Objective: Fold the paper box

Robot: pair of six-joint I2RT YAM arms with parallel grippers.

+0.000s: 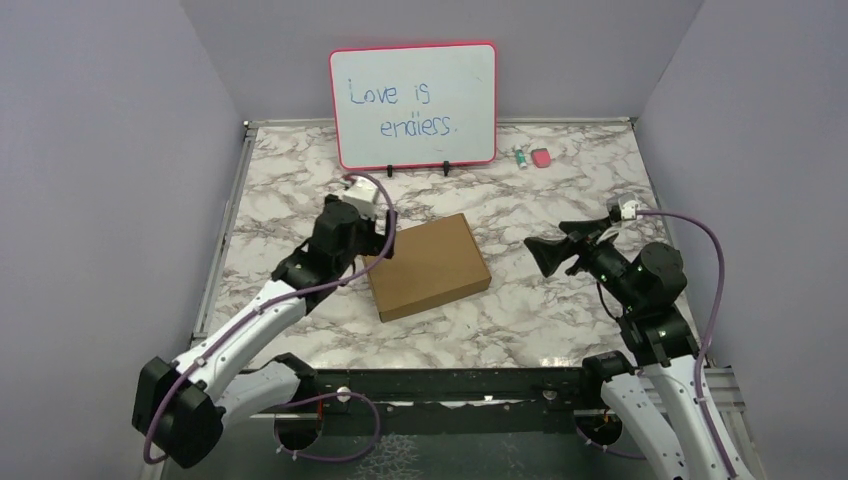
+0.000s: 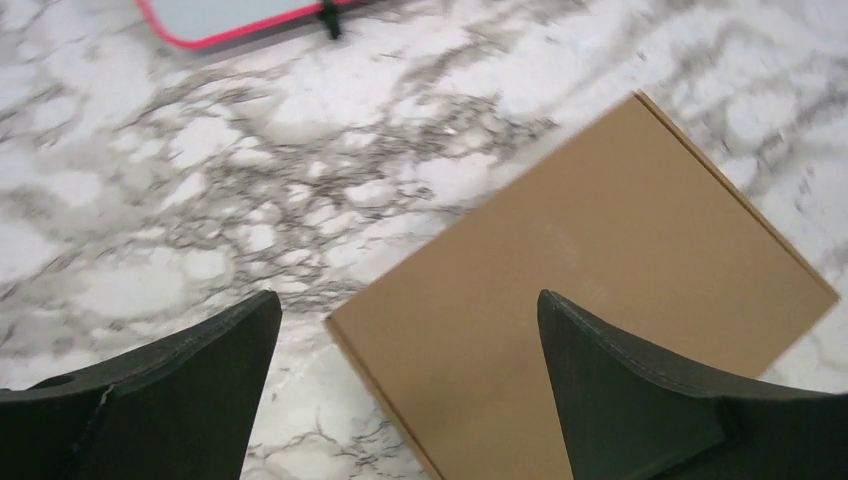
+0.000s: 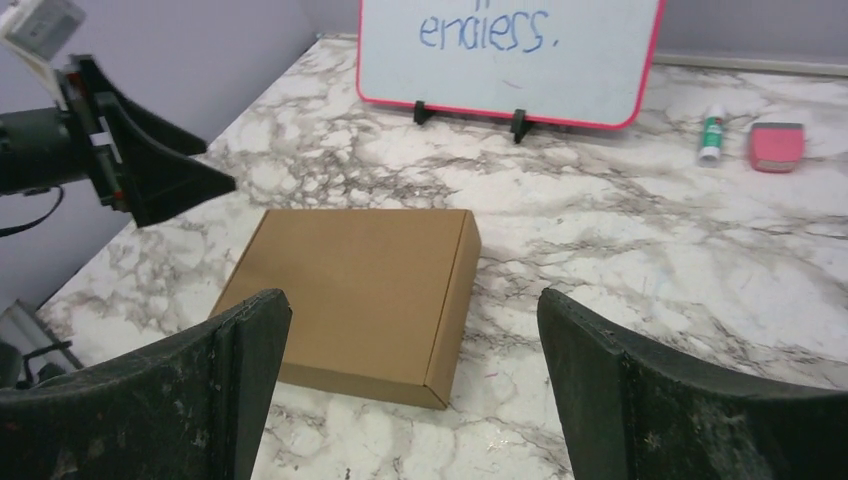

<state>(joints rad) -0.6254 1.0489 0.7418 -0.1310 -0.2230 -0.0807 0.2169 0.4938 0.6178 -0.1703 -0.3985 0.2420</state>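
Observation:
The paper box (image 1: 430, 266) is a shallow, closed brown cardboard mailer lying flat and slightly askew on the marble table (image 1: 560, 310), in the middle. My left gripper (image 1: 383, 243) hovers open over the box's left far corner; in the left wrist view the box (image 2: 600, 260) lies under and between the spread fingers of that gripper (image 2: 408, 296), which hold nothing. My right gripper (image 1: 540, 256) stands open to the right of the box, apart from it. In the right wrist view this gripper (image 3: 412, 295) is empty and faces the box (image 3: 350, 280).
A pink-framed whiteboard (image 1: 413, 103) with handwriting stands on black feet at the back. A small marker (image 1: 520, 157) and a pink eraser (image 1: 541, 158) lie to its right. Grey walls enclose the table on three sides.

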